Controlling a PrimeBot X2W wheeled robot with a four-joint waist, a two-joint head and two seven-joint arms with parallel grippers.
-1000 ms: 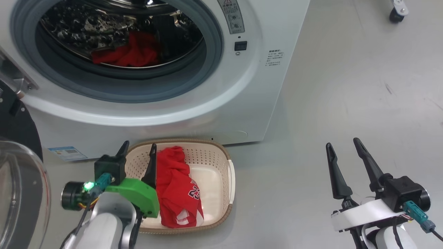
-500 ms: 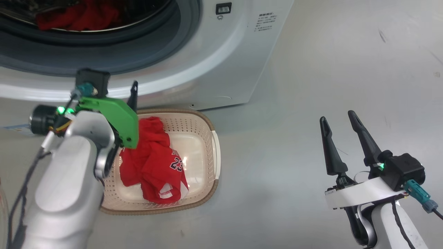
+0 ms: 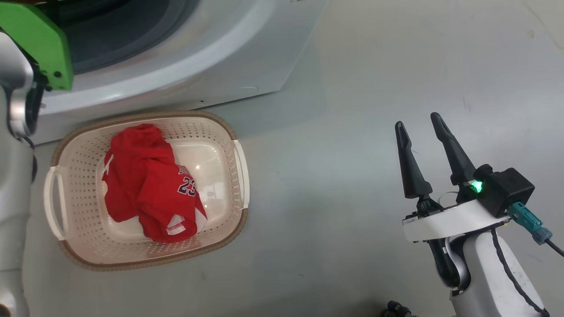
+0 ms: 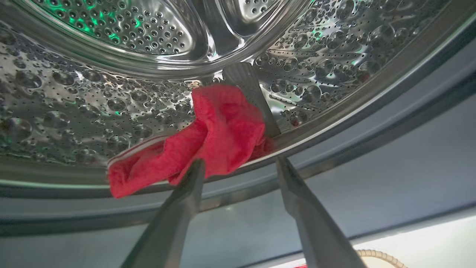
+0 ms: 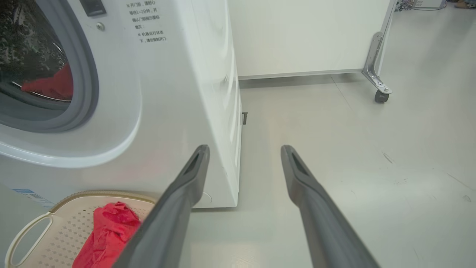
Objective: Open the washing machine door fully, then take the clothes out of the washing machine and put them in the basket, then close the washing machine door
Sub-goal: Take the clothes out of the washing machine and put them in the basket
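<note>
With our left gripper (image 4: pixel 240 163) and right gripper (image 3: pixel 417 121) jaws apart, we should straddle the centre-frame clothes (image 4: pixel 219 126) deeply before closing.

Clothes (image 3: pixel 143 185) red, white numerals — basket (image 3: pixel 81 220) cream, brown rim.

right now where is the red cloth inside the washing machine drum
In the left wrist view the red cloth lies crumpled at the front lip of the drum, beside its grey paddle, just beyond the fingertips of the open left gripper.

Lab: bare floor (image 5: pixel 353 156), panel (image 5: pixel 305 37) w/ caster (image 5: pixel 379 96)
</note>
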